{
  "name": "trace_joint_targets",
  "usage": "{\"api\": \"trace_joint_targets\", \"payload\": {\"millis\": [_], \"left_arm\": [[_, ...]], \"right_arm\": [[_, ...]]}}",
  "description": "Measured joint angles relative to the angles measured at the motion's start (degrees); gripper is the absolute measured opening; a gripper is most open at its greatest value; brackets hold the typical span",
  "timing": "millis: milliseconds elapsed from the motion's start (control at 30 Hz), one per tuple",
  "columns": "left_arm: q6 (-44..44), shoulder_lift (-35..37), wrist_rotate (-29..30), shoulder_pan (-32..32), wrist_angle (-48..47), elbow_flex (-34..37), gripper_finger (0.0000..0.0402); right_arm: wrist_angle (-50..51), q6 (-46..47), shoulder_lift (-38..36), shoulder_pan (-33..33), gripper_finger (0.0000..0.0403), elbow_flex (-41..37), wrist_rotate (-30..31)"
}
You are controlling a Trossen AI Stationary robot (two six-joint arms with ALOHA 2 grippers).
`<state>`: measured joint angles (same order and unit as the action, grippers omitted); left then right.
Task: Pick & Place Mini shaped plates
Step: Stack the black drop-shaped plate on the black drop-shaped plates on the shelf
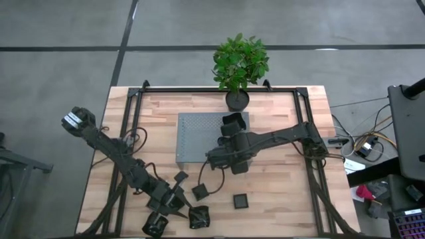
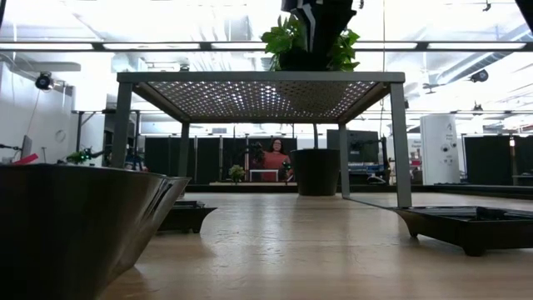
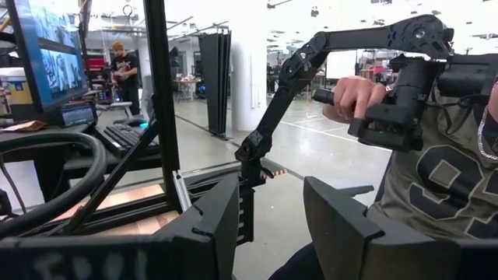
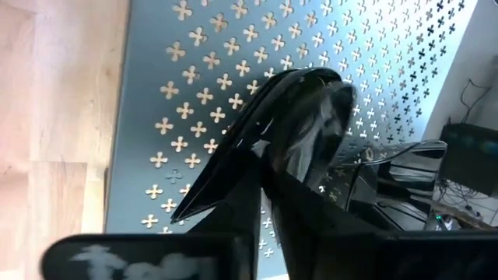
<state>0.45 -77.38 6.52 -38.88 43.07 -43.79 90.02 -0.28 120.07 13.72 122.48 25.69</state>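
My right gripper's fingers (image 4: 268, 167) pinch the rim of a small glossy black pot (image 4: 292, 117), which stands tilted on edge between them, directly over the grey perforated metal platform (image 4: 389, 47). The pinch looks narrow; I judge I am just beginning to let go, but I cannot tell whether the pot already touches the metal below the fingertips.

In the high view the right gripper (image 1: 232, 133) sits over the platform's (image 1: 196, 136) right part, on the side toward the black plant pot (image 1: 237, 99).

Step in hand, as I read it: placing this pot on the platform.
- Lower until the low edge of the pot meets the sheet before spreading the fingers further; a release from any height would probably let a tilted glossy pot slide or flip.
- Level the wrist first if I can, so the pot lands flat rather than on its rim.
- Open slowly, then lift straight up, so a fingertip does not drag the pot along.
- Keep clear of the platform edge nearest the fingers; a pot set there may tip off.

My left gripper (image 3: 268, 225) waits with fingers partly open and nothing between them, near the table's front edge. Its camera looks out into the room, where a person's hand (image 3: 362, 97) holds a controller arm.

Mini black plates (image 1: 240, 200) lie on the wooden table (image 1: 285, 192), well apart from the right fingers, toward the front; two black pots are close beside the left gripper.
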Motion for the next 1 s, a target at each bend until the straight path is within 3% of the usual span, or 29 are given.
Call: {"api": "trace_joint_targets", "payload": {"millis": [267, 433, 833, 1000], "left_arm": [[0.19, -0.02, 0.0, -0.01, 0.0, 0.0, 0.014], [0.19, -0.02, 0.0, 0.0, 0.0, 0.0, 0.014], [0.23, -0.02, 0.0, -0.02, -0.37, 0.0, 0.014], [0.23, -0.04, 0.0, -0.02, -0.35, 0.0, 0.014]], "right_arm": [[0.0, 0.2, -0.04, 0.14, 0.0098, 0.02, 0.42], [-0.01, 0.22, -1.2, 0.99, 0.0118, 0.04, 0.39], [0.0, 2.12, -5.23, 2.25, 0.0104, 0.09, 3.86], [-0.01, 0.41, -5.89, 2.15, 0.0093, -0.29, -0.74]]}}
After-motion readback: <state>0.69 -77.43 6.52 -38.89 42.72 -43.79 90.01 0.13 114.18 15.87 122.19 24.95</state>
